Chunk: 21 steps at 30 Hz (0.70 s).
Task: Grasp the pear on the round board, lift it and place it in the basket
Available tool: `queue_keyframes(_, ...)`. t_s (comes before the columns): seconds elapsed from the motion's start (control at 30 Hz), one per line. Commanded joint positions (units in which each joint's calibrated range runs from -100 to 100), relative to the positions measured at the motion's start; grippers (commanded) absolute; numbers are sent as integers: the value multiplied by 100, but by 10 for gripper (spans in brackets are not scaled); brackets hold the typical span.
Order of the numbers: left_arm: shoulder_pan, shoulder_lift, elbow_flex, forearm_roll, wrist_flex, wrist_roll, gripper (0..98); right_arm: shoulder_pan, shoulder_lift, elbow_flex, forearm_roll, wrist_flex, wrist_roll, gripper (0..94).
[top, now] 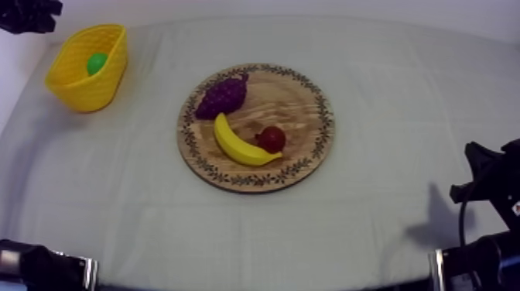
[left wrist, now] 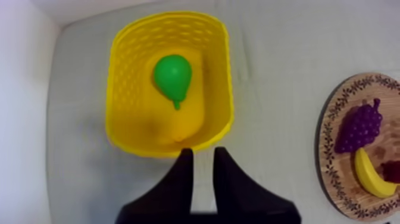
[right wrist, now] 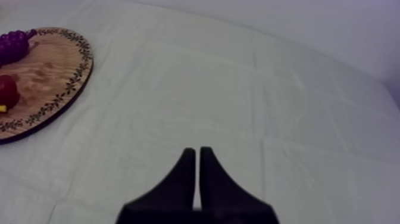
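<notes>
1. Inside the basket [left wrist: 122, 77] lies the pear [left wrist: 172, 74]; its stem shows from the left wrist, a green lump from above.
2. Lengthwise, stem toward left gripper [left wrist: 203, 152] (fingers apart, empty).
3. Right gripper [right wrist: 197, 150] pinched closed.

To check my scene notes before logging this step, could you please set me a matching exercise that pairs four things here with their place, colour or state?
Things:
1. pear
2. banana
3. bunch of grapes
4. left gripper

Descriptions:
A. purple, on the wooden board, at its side towards the yellow basket
B. slightly open, just outside the yellow basket's rim
C. green, inside the yellow basket
D. yellow, on the wooden board beside the small red fruit

Pairs: 1-C; 2-D; 3-A; 4-B.
</notes>
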Motion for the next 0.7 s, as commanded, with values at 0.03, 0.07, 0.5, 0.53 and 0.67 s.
queue_keyframes(0.03,104,-818,635,11,-227,76,97,-1,-2,0,-1,1,1,4)
queue_keyframes(0.07,154,-1007,792,8,-318,108,86,-1,-2,0,-1,1,1,4)
queue_keyframes(0.5,451,-3501,3039,-38,-1548,213,2,-1,-2,0,-1,1,1,4)
queue_keyframes(0.53,464,-3705,3262,-38,-1667,206,2,-1,-2,0,-1,1,1,4)
queue_keyframes(0.67,531,-4492,4254,-28,-2302,163,1,-1,-2,0,-1,1,1,4)
